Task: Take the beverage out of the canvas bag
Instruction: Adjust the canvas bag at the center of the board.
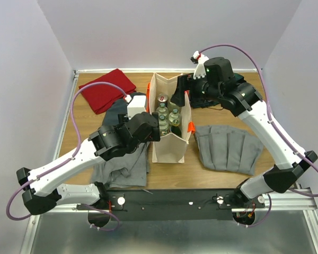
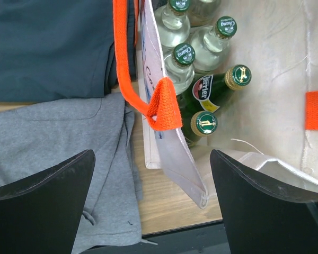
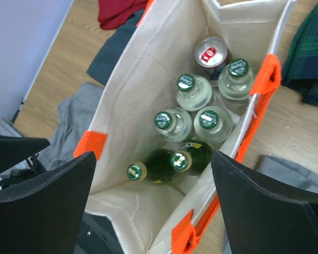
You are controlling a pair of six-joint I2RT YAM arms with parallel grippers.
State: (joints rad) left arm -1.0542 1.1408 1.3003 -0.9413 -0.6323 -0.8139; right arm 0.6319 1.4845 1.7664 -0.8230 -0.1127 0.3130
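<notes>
Your right gripper [image 3: 153, 203] hangs over the far end of the canvas bag [image 3: 143, 90], fingers spread wide and holding nothing. Between and just ahead of those fingers lie two green bottles [image 3: 164, 164], tipped with their long axes slanting across the bag floor; beyond them stand the clear bottles [image 3: 193, 92], caps up, and a can [image 3: 212, 53] at the far end. Your left gripper [image 2: 152, 203] is also fully open and empty, straddling the bag's near side wall, so the beverages sit ahead and to its right. The right arm looks better placed for a straight drop onto an upright neck.
</notes>
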